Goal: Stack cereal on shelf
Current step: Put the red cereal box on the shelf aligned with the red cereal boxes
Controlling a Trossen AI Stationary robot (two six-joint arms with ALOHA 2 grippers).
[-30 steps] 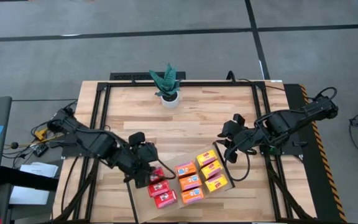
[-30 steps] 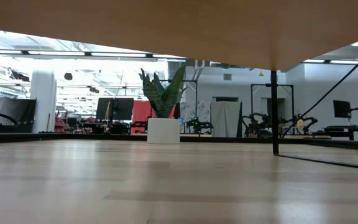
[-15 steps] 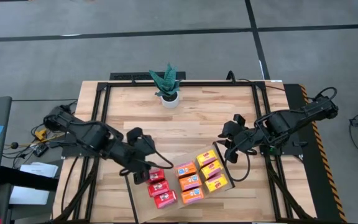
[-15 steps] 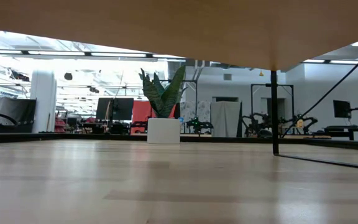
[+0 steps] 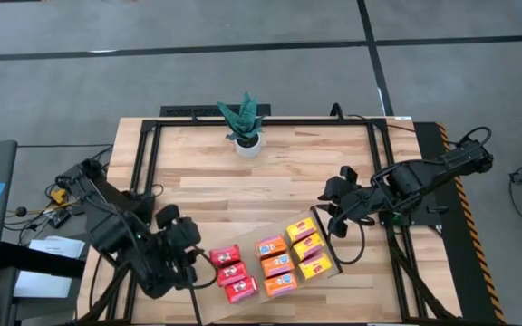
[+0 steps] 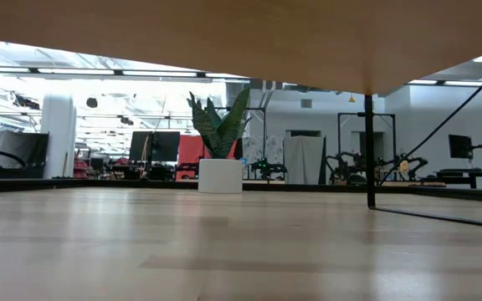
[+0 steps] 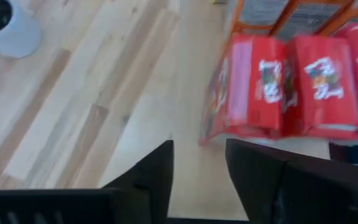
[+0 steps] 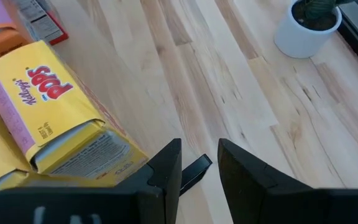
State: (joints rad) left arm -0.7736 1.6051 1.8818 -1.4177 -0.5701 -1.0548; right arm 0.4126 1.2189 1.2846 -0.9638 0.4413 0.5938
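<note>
Several cereal boxes lie flat in three rows on the shelf [image 5: 214, 306], a light board lying askew at the table's near side: red boxes [image 5: 232, 273], orange boxes [image 5: 276, 265] and yellow boxes [image 5: 308, 247]. My left gripper [image 5: 198, 254] [image 7: 197, 163] hangs open just left of the red boxes [image 7: 291, 87], with nothing between its fingers. Above the shelf's far right corner, beside a yellow box [image 8: 42, 106], my right gripper [image 5: 332, 222] [image 8: 199, 163] is open. A short black piece [image 8: 196, 169] shows in its gap. The low view shows the shelf's underside [image 6: 224, 33].
A potted plant in a white pot [image 5: 245, 127] stands at the table's far middle. Black frame rails [image 5: 143, 172] run along the table's left, right and far edges. Bare tabletop [image 5: 279, 172] lies between the plant and the shelf.
My left gripper has drawn back from the top red box toward the table's left and near edges, rolling as it went, and that box now lies uncovered. The right arm and the boxes have kept still.
</note>
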